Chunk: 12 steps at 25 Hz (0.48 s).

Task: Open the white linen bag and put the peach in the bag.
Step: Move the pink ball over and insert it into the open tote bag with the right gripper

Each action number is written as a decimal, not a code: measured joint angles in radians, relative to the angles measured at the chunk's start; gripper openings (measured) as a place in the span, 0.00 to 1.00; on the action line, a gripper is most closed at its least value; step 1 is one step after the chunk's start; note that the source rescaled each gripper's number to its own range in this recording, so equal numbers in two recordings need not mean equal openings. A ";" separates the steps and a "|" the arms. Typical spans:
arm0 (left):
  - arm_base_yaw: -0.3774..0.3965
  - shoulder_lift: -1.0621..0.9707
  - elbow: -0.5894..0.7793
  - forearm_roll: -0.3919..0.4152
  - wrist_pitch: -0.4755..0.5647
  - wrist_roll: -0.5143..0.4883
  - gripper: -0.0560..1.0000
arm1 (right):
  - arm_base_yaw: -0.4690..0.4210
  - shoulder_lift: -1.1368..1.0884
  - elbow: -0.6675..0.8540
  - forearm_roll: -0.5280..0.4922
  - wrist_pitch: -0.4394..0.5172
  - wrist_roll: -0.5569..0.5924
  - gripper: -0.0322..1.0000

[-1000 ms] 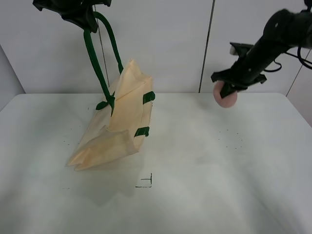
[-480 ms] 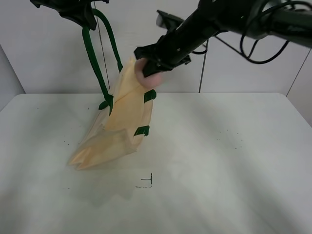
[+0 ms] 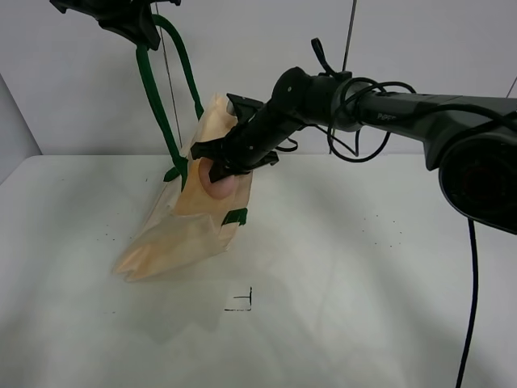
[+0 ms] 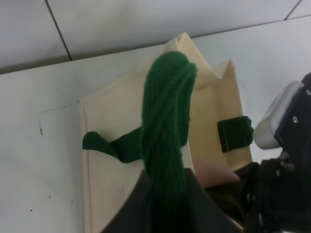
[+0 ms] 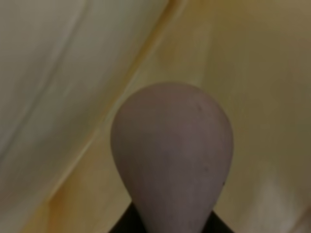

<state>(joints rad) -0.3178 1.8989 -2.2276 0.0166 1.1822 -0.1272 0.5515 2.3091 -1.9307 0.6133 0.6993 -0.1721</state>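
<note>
The white linen bag [image 3: 198,214] hangs by its dark green handle [image 3: 153,97] with its lower end resting on the table. My left gripper [image 3: 144,34] is shut on that handle high at the upper left; the left wrist view shows the handle [image 4: 165,126] rising from the open bag [image 4: 107,160]. My right gripper [image 3: 226,166] reaches across and is shut on the peach [image 3: 220,186], holding it at the bag's open mouth. The peach [image 5: 172,150] fills the right wrist view with cream cloth [image 5: 252,73] all around it. It also shows in the left wrist view [image 4: 218,172] beside the right gripper [image 4: 272,189].
The white table [image 3: 363,283] has a small black corner mark [image 3: 242,301] in front of the bag. A pale wall stands behind it. The right arm's black cables [image 3: 355,121] loop above the table's back edge.
My right arm swung from the far right across to the left with the peach and lowered it into the bag's mouth. The left gripper and the handle stayed put.
</note>
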 joint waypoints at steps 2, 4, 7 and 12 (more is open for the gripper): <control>0.000 0.000 0.000 -0.001 0.000 0.000 0.05 | 0.000 0.014 0.000 0.027 -0.022 0.000 0.03; 0.000 0.000 0.000 -0.001 0.000 0.000 0.05 | 0.000 0.025 0.000 0.056 -0.036 -0.023 0.03; 0.000 0.000 0.000 -0.001 0.000 0.000 0.05 | 0.000 0.035 0.000 0.101 -0.039 -0.076 0.09; 0.000 0.000 0.000 -0.001 0.000 0.000 0.05 | 0.006 0.036 0.000 0.120 -0.037 -0.146 0.73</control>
<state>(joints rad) -0.3178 1.8989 -2.2276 0.0158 1.1822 -0.1272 0.5579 2.3450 -1.9307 0.7333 0.6619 -0.3185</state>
